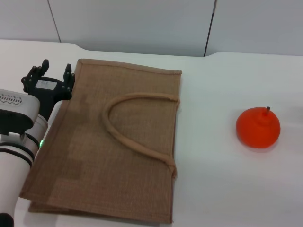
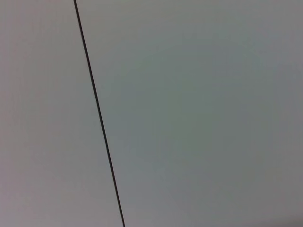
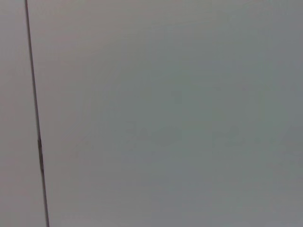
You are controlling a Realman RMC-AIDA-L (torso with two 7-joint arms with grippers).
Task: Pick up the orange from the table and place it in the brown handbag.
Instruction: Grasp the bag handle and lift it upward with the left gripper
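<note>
Left gripper [image 1: 53,71] hovers at the far left corner of the bag [image 1: 118,146], jaws spread apart and empty, nothing between them. Orange [image 1: 258,127] sits on the surface [image 1: 222,189] well off to the right of those jaws, clear of the bag, stem nub up. Bag lies flat, handle [image 1: 135,124] looped on top, mouth edge facing the orange. Step in hand looks like the reach for the fruit, not yet begun; probably better taken by the right arm since the fruit is on that side. Come down from above, straddle the widest part, close gently as it is round and may roll. The flat bag likely needs its mouth lifted first. Right gripper not in view at all. Both wrist views show only blank panel with a dark seam, no fingers. Bag's near left corner is visible beside the left arm.
</note>
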